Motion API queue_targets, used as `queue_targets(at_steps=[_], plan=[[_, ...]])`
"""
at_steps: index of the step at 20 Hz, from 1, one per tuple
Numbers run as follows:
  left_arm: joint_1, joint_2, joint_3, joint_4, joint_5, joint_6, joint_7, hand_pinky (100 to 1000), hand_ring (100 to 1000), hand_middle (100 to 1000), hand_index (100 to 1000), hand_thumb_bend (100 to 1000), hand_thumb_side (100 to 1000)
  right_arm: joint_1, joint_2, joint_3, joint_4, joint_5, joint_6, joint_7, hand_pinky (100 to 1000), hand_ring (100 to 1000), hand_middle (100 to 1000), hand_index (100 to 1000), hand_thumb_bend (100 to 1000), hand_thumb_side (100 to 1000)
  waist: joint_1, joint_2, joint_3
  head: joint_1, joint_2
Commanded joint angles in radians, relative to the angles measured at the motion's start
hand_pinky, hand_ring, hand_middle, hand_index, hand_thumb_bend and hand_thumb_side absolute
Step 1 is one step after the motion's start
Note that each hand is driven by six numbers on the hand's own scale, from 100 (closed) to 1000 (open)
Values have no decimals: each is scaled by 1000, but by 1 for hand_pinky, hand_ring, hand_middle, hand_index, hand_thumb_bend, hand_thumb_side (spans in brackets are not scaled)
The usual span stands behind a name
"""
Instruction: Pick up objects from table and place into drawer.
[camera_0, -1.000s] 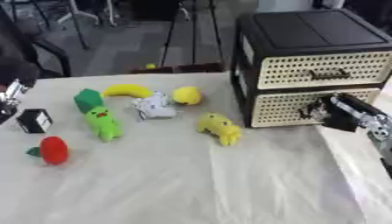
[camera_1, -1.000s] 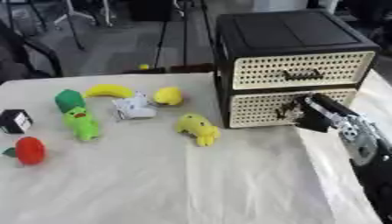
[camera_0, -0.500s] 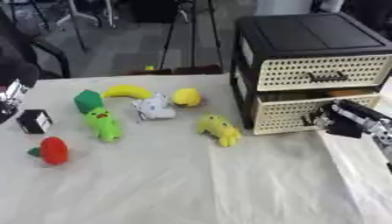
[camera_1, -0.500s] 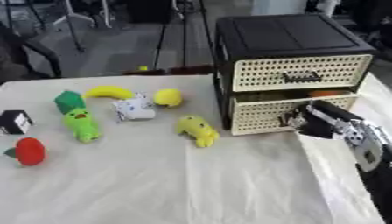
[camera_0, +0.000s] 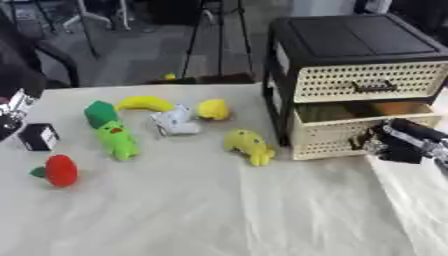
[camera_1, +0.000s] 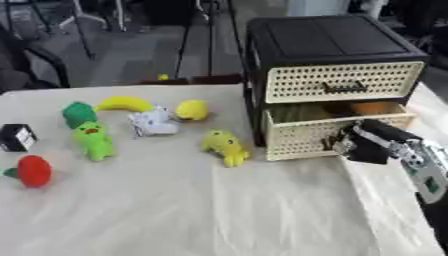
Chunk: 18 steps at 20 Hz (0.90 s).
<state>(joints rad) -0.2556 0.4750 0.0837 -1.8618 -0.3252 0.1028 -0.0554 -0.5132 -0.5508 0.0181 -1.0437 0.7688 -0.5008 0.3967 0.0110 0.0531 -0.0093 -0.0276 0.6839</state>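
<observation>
A black cabinet (camera_1: 324, 40) with two cream perforated drawers stands at the table's right. Its lower drawer (camera_1: 297, 137) is pulled partly out, and something orange (camera_1: 369, 107) shows inside. My right hand (camera_1: 366, 146) is curled on the front of that drawer, hiding its handle. Toys lie to the left: a banana (camera_0: 144, 103), a round yellow fruit (camera_0: 213, 108), a white-grey toy (camera_0: 175, 121), a yellow soft toy (camera_0: 249, 145), a green figure (camera_0: 112, 135), a red fruit (camera_0: 59, 170) and a black cube (camera_0: 37, 136). My left hand (camera_0: 10, 111) shows at the left edge.
The upper drawer (camera_1: 341, 85) is closed. A pale cloth covers the table (camera_0: 219, 215). Chairs and a tripod stand on the floor beyond the far edge.
The lower drawer has slid out from closed to partly open, and my right hand has moved back toward me with it. The toys and left hand have not moved.
</observation>
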Motion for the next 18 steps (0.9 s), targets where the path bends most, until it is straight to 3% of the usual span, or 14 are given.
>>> queue_targets(at_steps=[1,11,18], plan=[[-8,27,7,-5,-4,0,-6,656,603,579,709,477,776,29,-27,-4,-74,-22,7,28,100,100,100,595,100,957,-1,-6,-5,5,3],[-4,33,6,18,-16,3,-10,656,602,579,709,476,781,170,-17,-43,-283,-108,46,55,100,100,100,593,100,951,-11,-1,-20,15,0],[-1,38,9,42,-28,5,-8,655,602,580,710,473,784,237,-4,-66,-368,-136,72,66,100,100,100,590,100,951,-13,-2,-28,20,-3]])
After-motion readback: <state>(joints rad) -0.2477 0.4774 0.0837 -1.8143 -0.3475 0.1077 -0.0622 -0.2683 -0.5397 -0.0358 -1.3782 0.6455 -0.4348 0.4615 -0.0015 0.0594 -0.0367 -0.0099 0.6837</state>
